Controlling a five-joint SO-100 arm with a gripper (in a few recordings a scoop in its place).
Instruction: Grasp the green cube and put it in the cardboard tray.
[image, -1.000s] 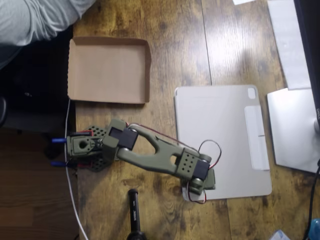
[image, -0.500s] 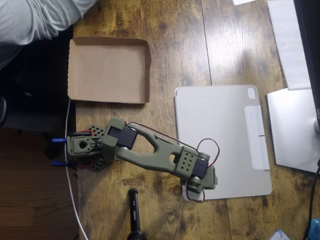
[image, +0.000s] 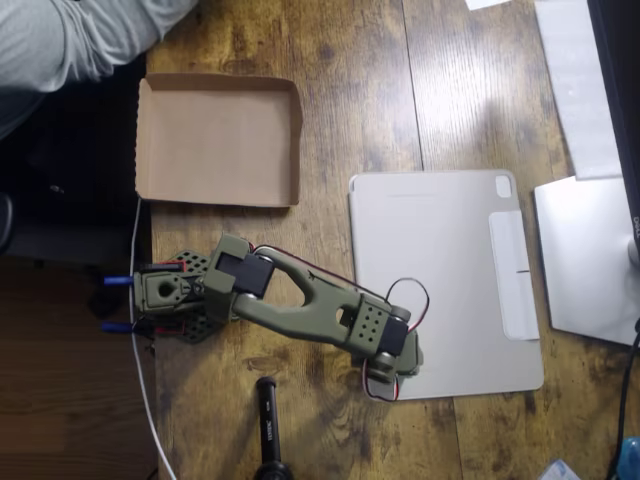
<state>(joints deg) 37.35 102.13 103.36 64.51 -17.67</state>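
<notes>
cardboard tray (image: 218, 140) beside olive arm (image: 300, 305)

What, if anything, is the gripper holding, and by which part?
It cannot be told: the gripper points down over the tablet cover's lower left corner, and the arm hides its fingers.

my arm (image: 300, 312): matte olive green all over, with black motor blocks set into the joints
my wires (image: 415, 300): thin red and black loops at the wrist, and red ones again at the base
my base (image: 165, 300): olive green, with small blue tips at its back
cardboard tray (image: 218, 140): plain brown, unprinted
worktop (image: 350, 90): warm brown wood planks with darker grain streaks and knots
tablet cover (image: 445, 280): flat pale grey, with a lighter strip near its right edge
sleeve (image: 70, 35): light grey cloth
cable (image: 145, 400): white
black pole (image: 268, 430): black
</notes>
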